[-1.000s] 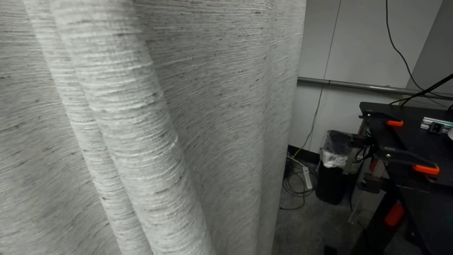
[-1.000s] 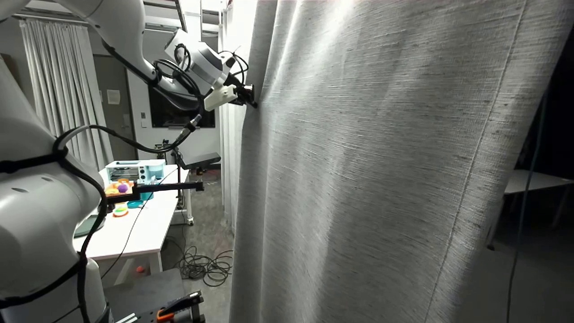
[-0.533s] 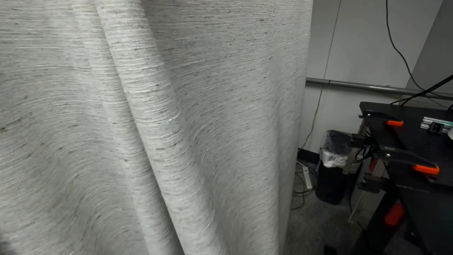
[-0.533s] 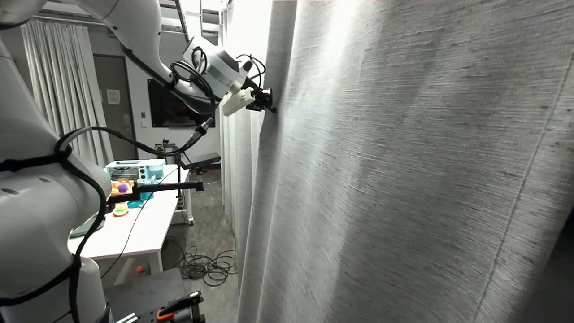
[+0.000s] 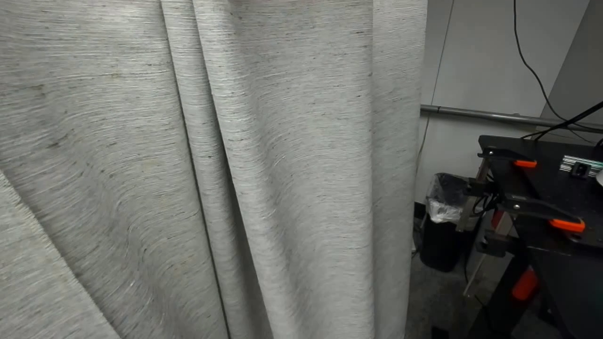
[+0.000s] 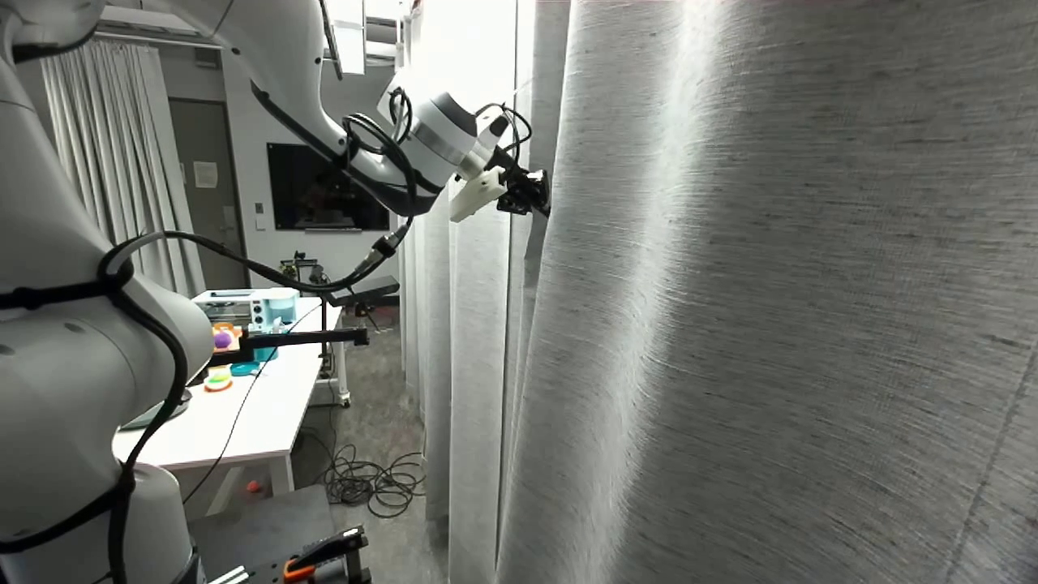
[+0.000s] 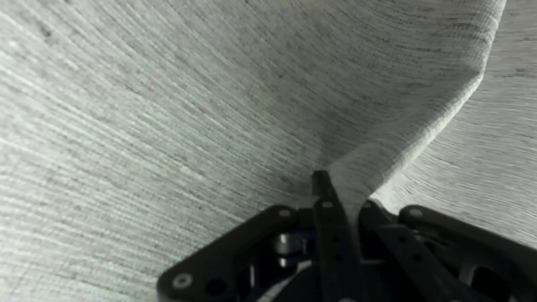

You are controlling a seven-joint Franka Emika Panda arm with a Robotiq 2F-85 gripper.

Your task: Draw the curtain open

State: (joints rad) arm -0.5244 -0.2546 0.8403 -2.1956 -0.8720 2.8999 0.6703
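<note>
claw (image 7: 346,191) nips a fold of the curtain (image 6: 754,292)

the jaws are nearly together on a thin fold, presumably because pinched fabric is less apt to slip when pulled sideways. the curtain emerges from between the jaws, spreads out beyond the claw and to both sides of it, and hangs well below it. the opening seems unfinished: fabric spans broadly beside the claw.

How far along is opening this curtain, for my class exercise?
Done: the tool grips the curtain, pinched in the wrist view.
In hand: apparently the draw; a fold runs from the tool.
Left: probably more drawing, since the curtain fills much of both exterior views.
</note>
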